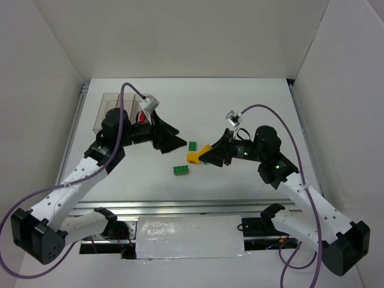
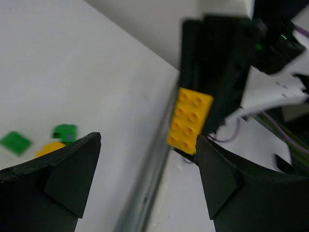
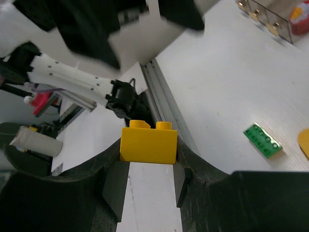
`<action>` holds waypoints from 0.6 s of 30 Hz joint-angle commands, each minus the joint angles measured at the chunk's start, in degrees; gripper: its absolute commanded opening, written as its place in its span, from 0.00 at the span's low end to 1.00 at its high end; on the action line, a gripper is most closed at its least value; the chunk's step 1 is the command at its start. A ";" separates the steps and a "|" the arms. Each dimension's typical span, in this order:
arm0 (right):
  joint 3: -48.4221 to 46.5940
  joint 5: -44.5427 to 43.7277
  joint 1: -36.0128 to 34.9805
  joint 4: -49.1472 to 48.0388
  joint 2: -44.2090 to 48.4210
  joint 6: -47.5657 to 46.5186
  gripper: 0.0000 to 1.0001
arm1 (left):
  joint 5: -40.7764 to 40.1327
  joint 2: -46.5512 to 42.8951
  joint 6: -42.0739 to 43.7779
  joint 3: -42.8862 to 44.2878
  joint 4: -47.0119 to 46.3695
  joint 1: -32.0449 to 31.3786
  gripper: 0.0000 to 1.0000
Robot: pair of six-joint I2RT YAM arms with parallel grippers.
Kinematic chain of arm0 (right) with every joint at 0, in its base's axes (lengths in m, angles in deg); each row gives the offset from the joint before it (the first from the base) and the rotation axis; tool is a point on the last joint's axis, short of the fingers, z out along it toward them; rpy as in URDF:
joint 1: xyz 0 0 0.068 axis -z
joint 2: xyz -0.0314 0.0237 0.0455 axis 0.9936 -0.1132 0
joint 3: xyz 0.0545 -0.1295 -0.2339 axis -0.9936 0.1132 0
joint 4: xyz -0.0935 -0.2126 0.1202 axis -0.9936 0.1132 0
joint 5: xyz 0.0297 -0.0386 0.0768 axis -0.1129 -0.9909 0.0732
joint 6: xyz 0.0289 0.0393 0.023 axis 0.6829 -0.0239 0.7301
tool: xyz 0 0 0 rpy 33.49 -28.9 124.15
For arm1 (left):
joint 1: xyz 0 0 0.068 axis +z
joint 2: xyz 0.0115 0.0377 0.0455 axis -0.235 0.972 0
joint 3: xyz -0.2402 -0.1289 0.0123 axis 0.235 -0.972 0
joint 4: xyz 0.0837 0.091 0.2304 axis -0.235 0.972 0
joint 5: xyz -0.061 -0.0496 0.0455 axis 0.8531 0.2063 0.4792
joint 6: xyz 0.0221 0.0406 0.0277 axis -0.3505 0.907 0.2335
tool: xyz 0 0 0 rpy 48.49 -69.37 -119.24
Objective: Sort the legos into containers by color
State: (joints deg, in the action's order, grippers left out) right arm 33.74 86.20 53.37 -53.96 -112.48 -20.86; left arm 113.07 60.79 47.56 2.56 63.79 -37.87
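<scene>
In right tool (image 3: 147,166), yellow lego (image 3: 148,144) (clamped)

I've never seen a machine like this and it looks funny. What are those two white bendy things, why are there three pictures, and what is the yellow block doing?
Those are two robot arms, each ending in a claw with two fingers. The big picture looks down from above. The other two come from small cameras on each arm's wrist, so you see the claw fingers up close.

The right gripper is squeezing a yellow brick. The left gripper is open and holds nothing; its camera sees the same brick from across the table.

On the white table lie three green bricks. At the back left stand clear bins with something red inside. The bricks are being sorted by colour.
</scene>
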 commanded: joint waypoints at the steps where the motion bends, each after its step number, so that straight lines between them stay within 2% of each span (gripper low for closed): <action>1: -3.84 7.35 0.42 -8.73 -0.14 3.88 0.01 | 7.90 -4.39 -4.11 -5.56 -9.04 -6.73 0.92; 5: -1.99 15.78 0.51 -20.49 -0.93 11.07 0.04 | 9.22 -6.68 -3.77 -7.16 -13.01 -15.43 0.90; 7: -0.76 17.73 0.60 -25.26 -1.02 14.34 0.05 | 8.18 -6.42 -3.33 -6.63 -12.93 -17.38 0.88; 11: -0.93 17.82 0.42 -22.90 -0.06 12.85 0.05 | 6.85 -5.02 -2.80 -5.49 -13.45 -19.50 0.82; 13: -0.93 17.73 0.42 -22.11 0.29 12.24 0.06 | 6.76 -3.97 -3.06 -5.14 -14.06 -19.59 0.76; 18: -1.37 17.38 0.51 -18.50 -0.23 9.60 0.06 | 7.29 -2.82 -3.77 -3.64 -15.56 -19.67 0.74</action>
State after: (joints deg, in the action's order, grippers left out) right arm 32.80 102.31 53.77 -71.97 -113.14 -9.93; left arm 119.56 57.91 44.26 -3.96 52.84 -57.27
